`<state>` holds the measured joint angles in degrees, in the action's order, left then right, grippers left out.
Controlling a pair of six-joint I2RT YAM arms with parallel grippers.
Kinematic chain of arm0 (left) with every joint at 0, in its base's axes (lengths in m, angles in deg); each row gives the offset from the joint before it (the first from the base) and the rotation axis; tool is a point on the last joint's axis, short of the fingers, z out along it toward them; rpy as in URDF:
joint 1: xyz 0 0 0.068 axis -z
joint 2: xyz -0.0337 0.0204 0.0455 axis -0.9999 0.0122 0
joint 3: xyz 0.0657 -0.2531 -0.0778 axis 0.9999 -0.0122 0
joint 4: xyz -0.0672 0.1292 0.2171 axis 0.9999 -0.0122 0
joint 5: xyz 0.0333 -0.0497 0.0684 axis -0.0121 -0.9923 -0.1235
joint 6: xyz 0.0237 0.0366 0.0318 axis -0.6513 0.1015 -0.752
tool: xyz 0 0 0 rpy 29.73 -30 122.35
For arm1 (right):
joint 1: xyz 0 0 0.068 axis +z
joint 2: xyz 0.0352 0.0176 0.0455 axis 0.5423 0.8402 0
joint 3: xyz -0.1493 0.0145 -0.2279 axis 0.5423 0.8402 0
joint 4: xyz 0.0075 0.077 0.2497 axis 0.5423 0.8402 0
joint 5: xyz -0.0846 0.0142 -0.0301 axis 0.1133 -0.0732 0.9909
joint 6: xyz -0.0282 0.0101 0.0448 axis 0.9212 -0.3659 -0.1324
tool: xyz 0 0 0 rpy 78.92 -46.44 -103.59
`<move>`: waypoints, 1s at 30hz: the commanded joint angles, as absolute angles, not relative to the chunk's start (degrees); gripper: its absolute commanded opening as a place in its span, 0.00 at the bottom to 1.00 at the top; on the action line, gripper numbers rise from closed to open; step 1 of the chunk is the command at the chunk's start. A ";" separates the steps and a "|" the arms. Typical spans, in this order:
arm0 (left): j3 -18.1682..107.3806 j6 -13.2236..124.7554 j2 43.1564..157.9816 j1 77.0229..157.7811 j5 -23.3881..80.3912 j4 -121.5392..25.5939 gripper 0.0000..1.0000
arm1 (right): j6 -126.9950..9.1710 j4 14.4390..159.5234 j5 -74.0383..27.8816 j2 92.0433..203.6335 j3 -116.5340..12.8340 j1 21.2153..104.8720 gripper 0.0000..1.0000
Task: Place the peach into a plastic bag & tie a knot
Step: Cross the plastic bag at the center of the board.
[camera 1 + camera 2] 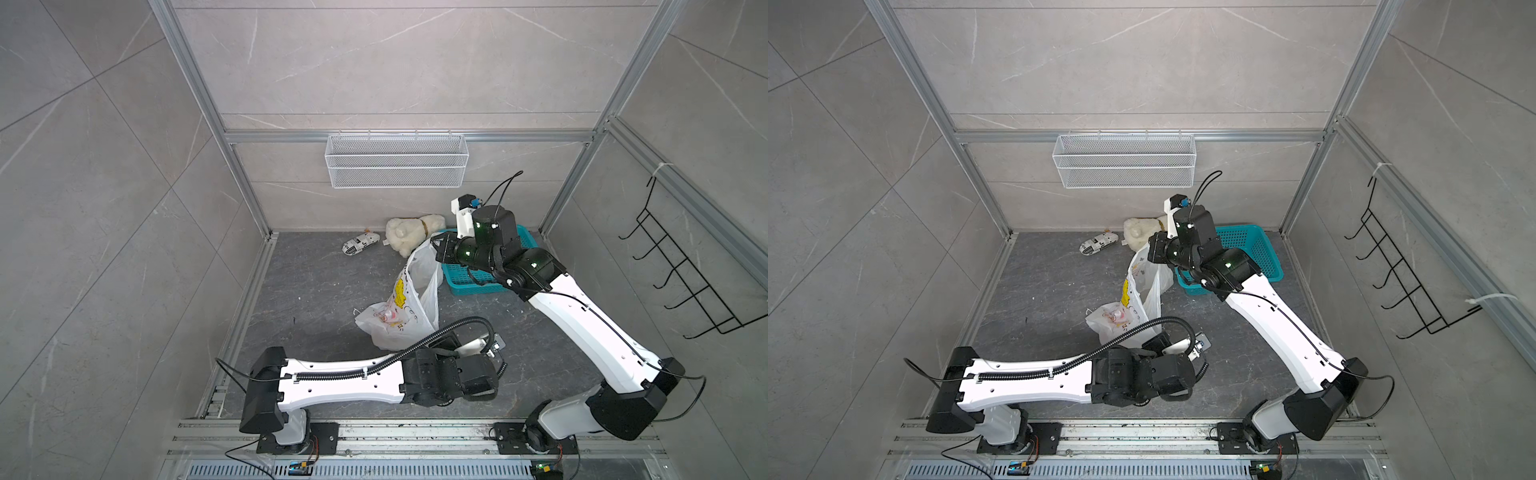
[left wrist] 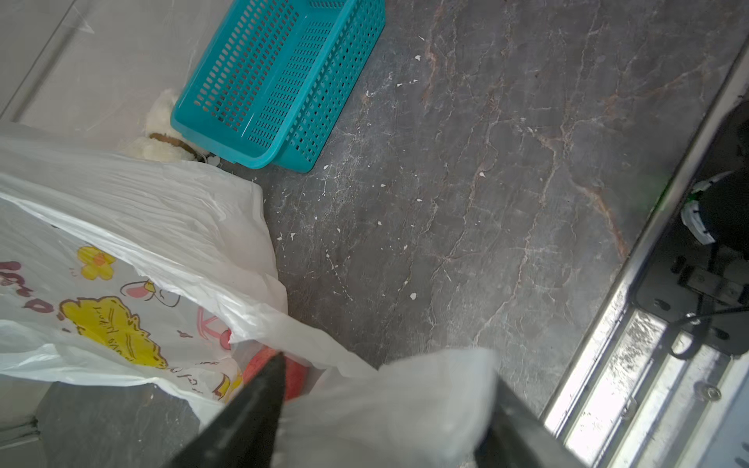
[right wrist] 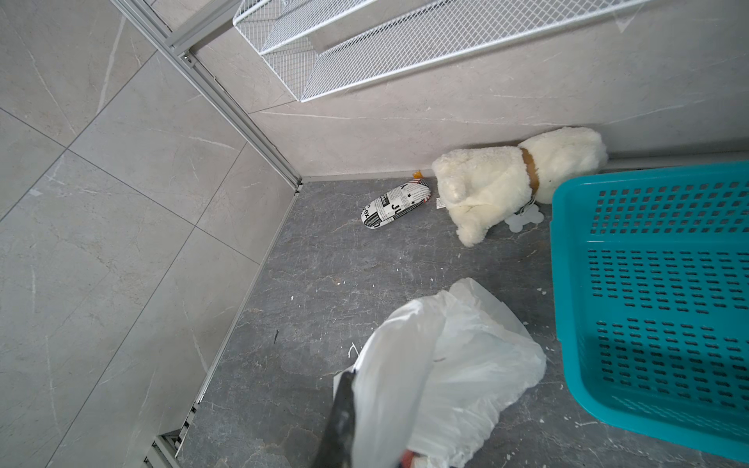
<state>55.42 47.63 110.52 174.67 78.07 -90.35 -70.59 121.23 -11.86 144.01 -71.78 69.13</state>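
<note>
**Plastic bag [image 1: 409, 307] hung from one arm, peach low inside**

I have the right gripper [image 1: 440, 245] pinched tight on the bag's top edge and raised near the back wall, so the film is pulled long and the fruit settles downward. The peach [image 2: 298, 375] shows red through the film, beside the left gripper [image 2: 387, 375]. Its fingers stand half apart with bunched film between; I cannot tell whether they bite.

Pale tiled walls [image 1: 395, 62], dark stone floor [image 1: 316, 291]
</note>
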 commanded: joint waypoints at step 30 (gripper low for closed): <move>49.73 51.37 64.19 152.04 93.71 -77.10 0.00 | -71.90 121.54 16.12 114.40 -54.62 67.47 0.00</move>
